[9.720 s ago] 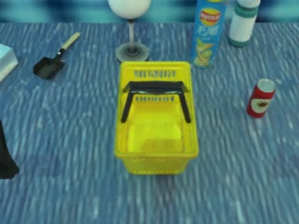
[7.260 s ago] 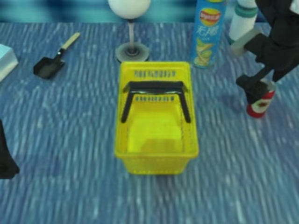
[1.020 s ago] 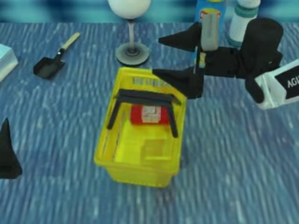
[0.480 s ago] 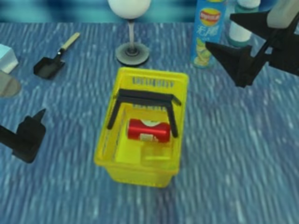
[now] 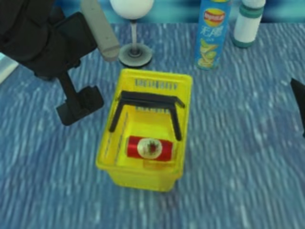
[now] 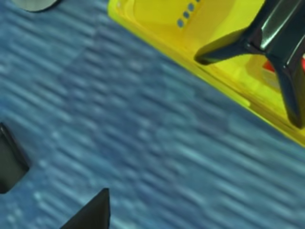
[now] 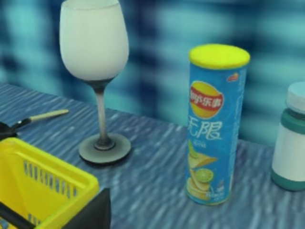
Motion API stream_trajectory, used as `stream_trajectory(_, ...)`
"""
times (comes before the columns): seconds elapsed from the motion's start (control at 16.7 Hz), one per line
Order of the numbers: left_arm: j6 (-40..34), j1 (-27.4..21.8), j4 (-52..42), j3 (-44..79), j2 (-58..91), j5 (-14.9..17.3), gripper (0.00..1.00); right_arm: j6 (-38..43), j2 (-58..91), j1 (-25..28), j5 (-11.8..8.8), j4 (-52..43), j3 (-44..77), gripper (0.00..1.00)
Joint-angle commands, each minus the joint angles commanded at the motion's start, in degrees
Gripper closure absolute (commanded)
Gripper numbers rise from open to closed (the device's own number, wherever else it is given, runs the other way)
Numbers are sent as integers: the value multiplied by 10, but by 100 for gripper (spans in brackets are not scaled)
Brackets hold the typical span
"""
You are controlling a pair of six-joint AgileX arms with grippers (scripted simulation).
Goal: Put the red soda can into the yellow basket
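The red soda can [image 5: 150,148] lies on its side inside the yellow basket [image 5: 183,119], near its front wall, with the pale emblem facing up. The black handles [image 5: 145,101] arch over the basket's middle. My left gripper [image 5: 78,106] hovers open just left of the basket, holding nothing. The left wrist view shows two fingertips [image 6: 93,214] over the cloth, with the basket wall [image 6: 214,33] and a handle [image 6: 271,43] beyond. My right gripper [image 5: 299,102] shows only as a black sliver at the table's right edge. One fingertip [image 7: 93,212] shows beside the basket rim [image 7: 43,183]; it is open and empty.
A wine glass [image 5: 133,28], a tall blue chips tube [image 5: 212,33] and a white bottle with teal bands [image 5: 248,24] stand along the back. The left arm's bulk [image 5: 43,33] covers the back left corner. Blue cloth lies bare either side of the basket.
The can rolled toward the basket's front and settled emblem up. My right arm drew back to the right edge. My left arm swung in from the left edge to beside the basket.
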Motion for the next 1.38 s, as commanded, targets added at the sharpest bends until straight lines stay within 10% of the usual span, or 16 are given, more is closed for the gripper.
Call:
stream_trajectory(0.3, 111, -62, -148, 227, 241, -9, 0, 3, -266, -29, 117, -111, -124, 0)
stream_trajectory(0.6, 182, -100, -238, 368, 392, -15, 0, 8, -427, -48, 187, -175, -190, 0)
stream_trajectory(1.38, 194, -106, -207, 342, 413, -16, 0, 9, -451, -51, 198, -185, -200, 0)
